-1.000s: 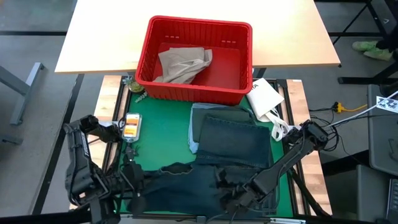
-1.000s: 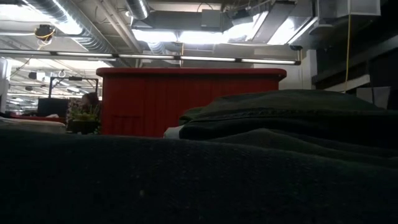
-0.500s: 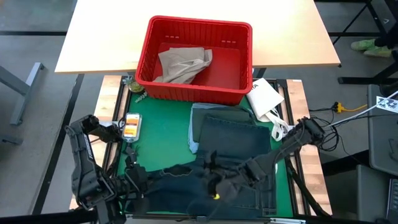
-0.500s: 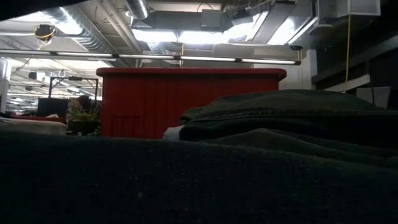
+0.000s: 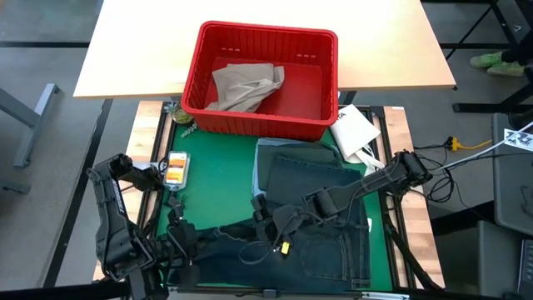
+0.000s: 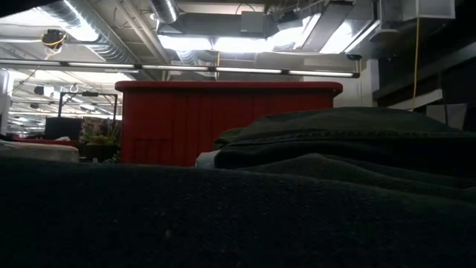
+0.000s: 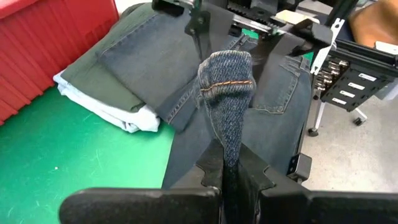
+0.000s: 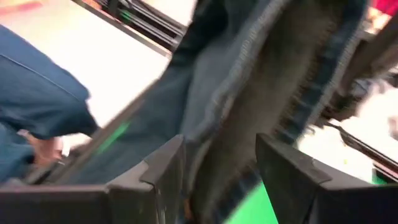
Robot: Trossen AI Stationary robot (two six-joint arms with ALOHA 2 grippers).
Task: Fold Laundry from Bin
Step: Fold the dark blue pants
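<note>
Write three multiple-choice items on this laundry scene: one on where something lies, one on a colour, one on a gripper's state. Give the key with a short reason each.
1. Where does the tan garment lie?
A. inside the red bin
B. on the green mat
C. on the folded pile

2. What colour is the lowest garment in the folded pile?
A. tan
B. light blue
C. red

3. How is the left gripper?
A. open above the bin
B. open on the mat
C. shut on the jeans

Key: 1 A, the high view shows it within the bin's walls. 2 B, its pale blue edge pokes out beneath. 3 C, the left wrist view shows denim pinched between its fingers.
</note>
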